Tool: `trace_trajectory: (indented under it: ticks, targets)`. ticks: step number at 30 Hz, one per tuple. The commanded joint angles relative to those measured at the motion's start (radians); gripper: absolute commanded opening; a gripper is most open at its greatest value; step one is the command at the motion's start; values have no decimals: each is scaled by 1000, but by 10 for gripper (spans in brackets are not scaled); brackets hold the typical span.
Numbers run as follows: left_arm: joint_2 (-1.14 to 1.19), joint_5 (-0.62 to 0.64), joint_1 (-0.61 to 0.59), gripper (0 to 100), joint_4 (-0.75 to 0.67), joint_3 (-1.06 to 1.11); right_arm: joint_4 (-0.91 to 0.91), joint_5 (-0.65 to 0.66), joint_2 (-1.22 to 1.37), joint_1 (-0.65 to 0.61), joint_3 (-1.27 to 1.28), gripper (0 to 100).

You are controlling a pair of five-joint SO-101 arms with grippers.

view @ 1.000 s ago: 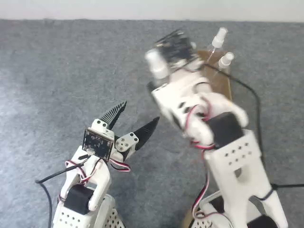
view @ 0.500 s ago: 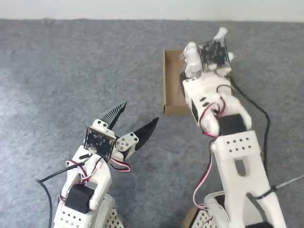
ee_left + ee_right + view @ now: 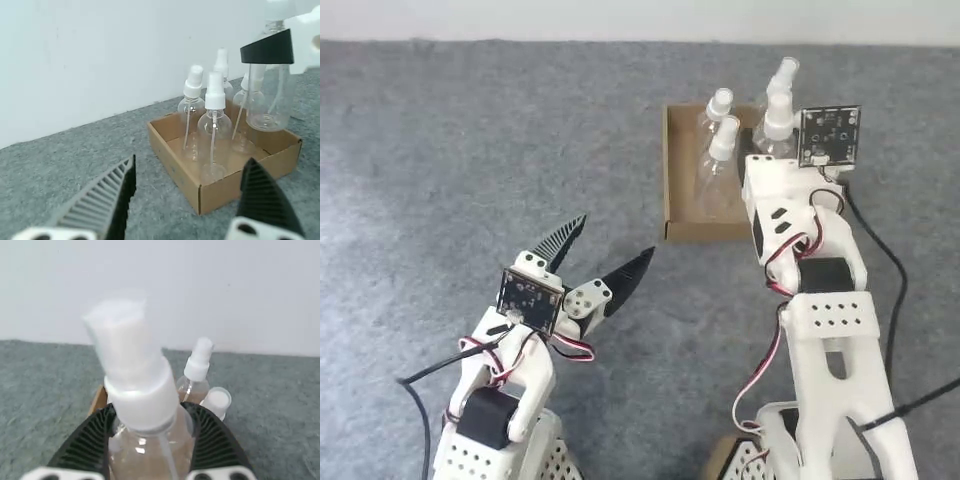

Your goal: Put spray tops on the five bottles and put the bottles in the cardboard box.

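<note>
- The right gripper (image 3: 150,437) is clamping a clear bottle (image 3: 150,455) around its shoulder. Its black jaws are pressing snugly on either side, just below the white spray top (image 3: 132,365).
- This is looking like the final step of the task. The fifth bottle is going into the cardboard box (image 3: 667,170), which is lying directly beneath this gripper.
- Four other bottles (image 3: 214,125) are standing upright in the box, just beyond and beside the right gripper, each wearing a white top.
- The clear bottle is hanging upright at a corner of the box. Whether its base is resting on the box floor is not possible to tell.
- The next move is probably calling for lowering until the base is sitting flat. After that, the jaws should open and lift straight up, avoiding the neighbouring tops.
- The clear bottle is looking transparent and empty, with a thin tube running down inside. It is probably light and easy to tip.
- The left gripper (image 3: 616,234) is hanging with its jaws spread wide, holding nothing. The box is sitting well ahead of it on the grey table (image 3: 470,130).
</note>
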Motion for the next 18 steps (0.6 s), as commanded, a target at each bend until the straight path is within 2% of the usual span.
trace_trajectory:
  ticks: [1, 9, 18]
  targets:
    - [3, -11, -2, 316, -25, -5, -81, -14, 7, 27, -11, 6]
    - [3, -9, 0, 316, -25, -5, -219, -14, 165, 33, -11, 6]
    - [3, -9, 0, 316, -25, -5, -283, -14, 271, 36, -12, 6]
